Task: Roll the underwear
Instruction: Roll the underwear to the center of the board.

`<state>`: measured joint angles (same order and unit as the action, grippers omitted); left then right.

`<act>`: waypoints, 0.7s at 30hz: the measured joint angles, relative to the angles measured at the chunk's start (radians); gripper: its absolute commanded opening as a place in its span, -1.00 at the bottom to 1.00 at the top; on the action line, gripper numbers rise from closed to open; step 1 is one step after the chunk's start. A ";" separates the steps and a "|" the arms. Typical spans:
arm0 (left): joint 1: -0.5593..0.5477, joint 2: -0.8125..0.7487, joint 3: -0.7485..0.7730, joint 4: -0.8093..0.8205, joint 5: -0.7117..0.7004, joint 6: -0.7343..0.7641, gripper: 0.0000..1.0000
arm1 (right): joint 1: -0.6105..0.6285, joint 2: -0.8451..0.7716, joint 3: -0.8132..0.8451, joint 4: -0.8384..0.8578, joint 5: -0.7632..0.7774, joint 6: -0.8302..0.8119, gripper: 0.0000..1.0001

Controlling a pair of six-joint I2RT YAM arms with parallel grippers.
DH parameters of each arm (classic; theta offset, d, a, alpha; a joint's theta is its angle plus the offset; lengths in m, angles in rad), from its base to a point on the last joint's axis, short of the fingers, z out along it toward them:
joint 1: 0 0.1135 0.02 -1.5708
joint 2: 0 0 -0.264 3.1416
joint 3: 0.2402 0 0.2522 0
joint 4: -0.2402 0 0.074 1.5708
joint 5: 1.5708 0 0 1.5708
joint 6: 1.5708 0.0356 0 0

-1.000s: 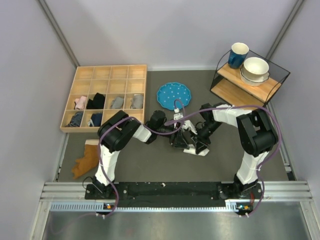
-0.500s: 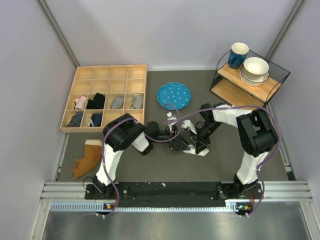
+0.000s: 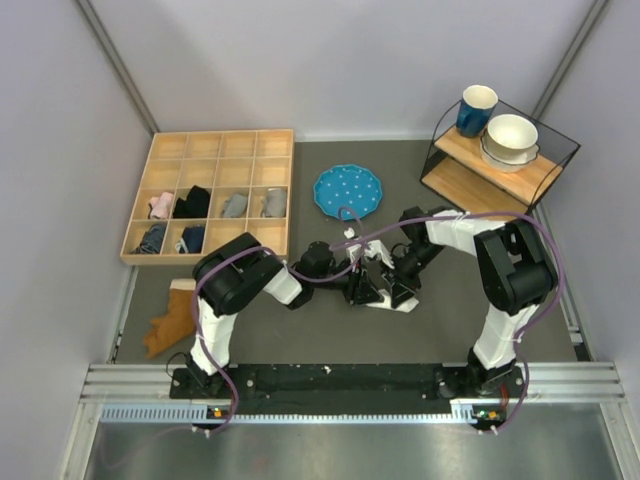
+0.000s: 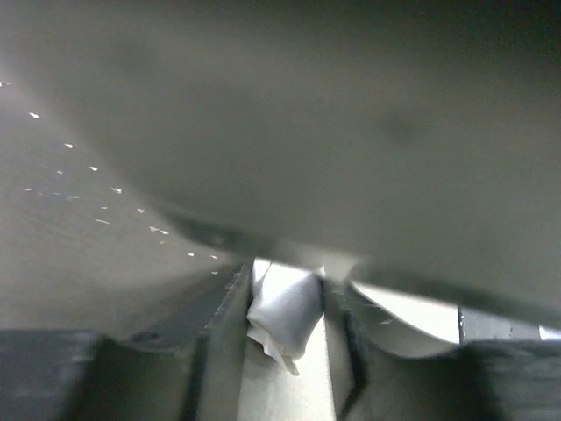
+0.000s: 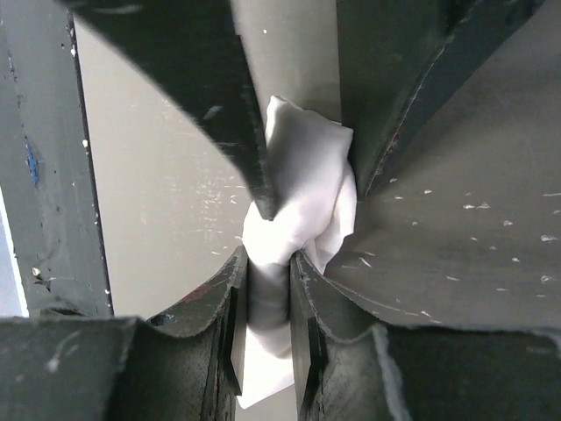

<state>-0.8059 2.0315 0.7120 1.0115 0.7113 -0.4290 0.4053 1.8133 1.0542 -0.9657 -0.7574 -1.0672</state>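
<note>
The underwear (image 3: 403, 302) is a bunched white cloth on the dark mat at the table's middle, mostly hidden under both grippers in the top view. My left gripper (image 3: 364, 286) comes in from the left and my right gripper (image 3: 393, 288) from the right, tips nearly meeting. In the left wrist view a fold of the underwear (image 4: 285, 307) fills the gap of the left gripper (image 4: 286, 294) and touches both fingers. In the right wrist view the right gripper (image 5: 270, 276) is shut on a twisted neck of the underwear (image 5: 308, 171), with the left fingers (image 5: 219, 96) clamping the cloth just beyond.
A wooden compartment tray (image 3: 215, 150) with small cloth bundles stands at the back left. A blue dotted plate (image 3: 347, 190) lies behind the grippers. A wire shelf (image 3: 470, 185) at the back right carries bowls and a mug. A brown cloth item (image 3: 172, 318) lies front left.
My left gripper has come down a little and its jaws have narrowed onto the white cloth. The right gripper has kept its place and its grip.
</note>
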 measured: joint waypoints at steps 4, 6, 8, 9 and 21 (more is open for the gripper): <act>0.000 -0.001 0.023 -0.050 -0.001 0.009 -0.73 | -0.003 0.000 -0.001 0.001 0.003 0.015 -0.61; 0.000 -0.002 0.030 -0.064 0.003 0.008 -0.89 | -0.006 0.000 -0.002 0.002 0.003 0.020 -0.59; 0.000 -0.004 0.034 -0.075 0.006 0.006 -1.00 | -0.008 0.000 -0.003 0.005 0.002 0.023 -0.53; 0.000 -0.006 0.035 -0.081 0.007 0.005 -1.00 | -0.009 -0.001 -0.005 0.006 0.000 0.024 -0.44; 0.000 -0.121 0.004 -0.193 0.006 0.024 -1.00 | -0.014 -0.140 -0.007 -0.028 0.103 0.100 0.19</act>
<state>-0.8059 1.9102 0.7162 0.8188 0.7174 -0.4049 0.3916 1.6730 1.0470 -0.9936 -0.6548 -0.9672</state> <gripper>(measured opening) 0.057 0.579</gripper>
